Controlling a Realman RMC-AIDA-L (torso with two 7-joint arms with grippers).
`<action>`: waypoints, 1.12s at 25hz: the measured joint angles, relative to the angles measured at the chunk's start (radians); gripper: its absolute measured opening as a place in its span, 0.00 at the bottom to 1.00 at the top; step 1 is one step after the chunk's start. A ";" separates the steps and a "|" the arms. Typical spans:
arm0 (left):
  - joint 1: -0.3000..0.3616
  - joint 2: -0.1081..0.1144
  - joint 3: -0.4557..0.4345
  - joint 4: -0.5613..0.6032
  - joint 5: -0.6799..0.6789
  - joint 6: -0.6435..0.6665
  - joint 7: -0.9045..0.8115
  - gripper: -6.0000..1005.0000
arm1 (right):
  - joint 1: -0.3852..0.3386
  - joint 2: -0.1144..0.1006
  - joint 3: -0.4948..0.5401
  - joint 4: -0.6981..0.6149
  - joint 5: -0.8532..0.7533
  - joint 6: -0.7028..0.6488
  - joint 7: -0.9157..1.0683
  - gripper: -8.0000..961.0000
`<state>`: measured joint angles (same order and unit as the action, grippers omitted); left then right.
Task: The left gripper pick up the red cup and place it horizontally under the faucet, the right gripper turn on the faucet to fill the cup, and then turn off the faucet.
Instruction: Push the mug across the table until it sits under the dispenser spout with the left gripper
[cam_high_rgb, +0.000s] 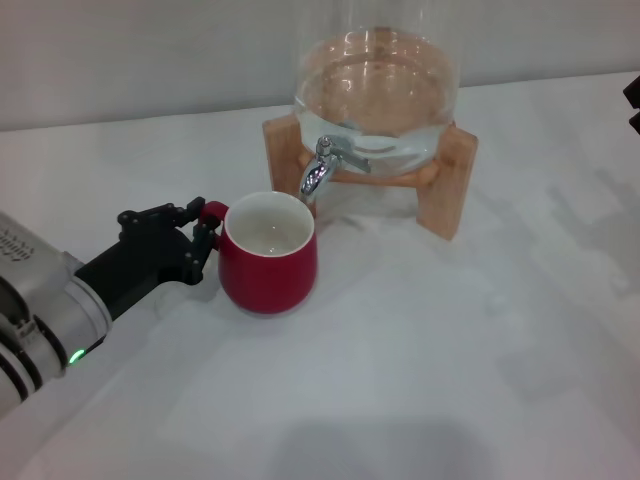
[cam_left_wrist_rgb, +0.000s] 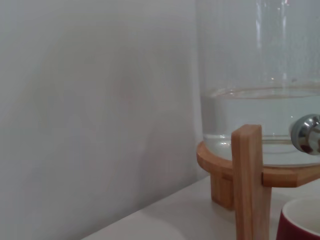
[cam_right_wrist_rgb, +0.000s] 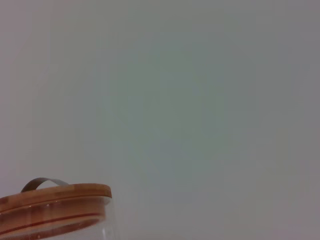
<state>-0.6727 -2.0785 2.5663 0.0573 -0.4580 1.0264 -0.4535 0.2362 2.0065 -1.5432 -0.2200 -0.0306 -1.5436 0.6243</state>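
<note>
My left end effector (cam_high_rgb: 205, 232) has its black fingers closed on the small loop handle of the red cup (cam_high_rgb: 268, 255), which stands upright on the white tabletop (cam_high_rgb: 420, 360), mouth up and empty. The cup body lies just beyond my fingertips, on the side toward the wooden stand (cam_high_rgb: 447, 178). The chrome faucet (cam_high_rgb: 322, 166) on the glass dispenser jar (cam_high_rgb: 378, 85) lies farther along that line and higher; its spout ends just above the cup's far rim. In my judgement the cup is nearly placed. My right end effector (cam_high_rgb: 632, 103) shows only as a dark edge well beyond the stand; it is open.
</note>
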 joint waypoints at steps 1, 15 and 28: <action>-0.004 0.000 0.000 0.000 0.005 -0.003 0.000 0.18 | 0.000 0.000 0.000 0.000 0.000 -0.001 0.000 0.89; -0.041 -0.002 0.000 0.002 0.051 -0.031 -0.004 0.17 | -0.003 0.000 -0.002 0.001 0.000 -0.013 0.000 0.89; -0.072 -0.006 0.002 0.003 0.085 -0.086 0.001 0.16 | -0.005 0.000 -0.002 0.001 0.000 -0.023 0.009 0.89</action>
<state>-0.7442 -2.0846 2.5680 0.0599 -0.3730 0.9406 -0.4521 0.2316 2.0064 -1.5447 -0.2193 -0.0306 -1.5664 0.6334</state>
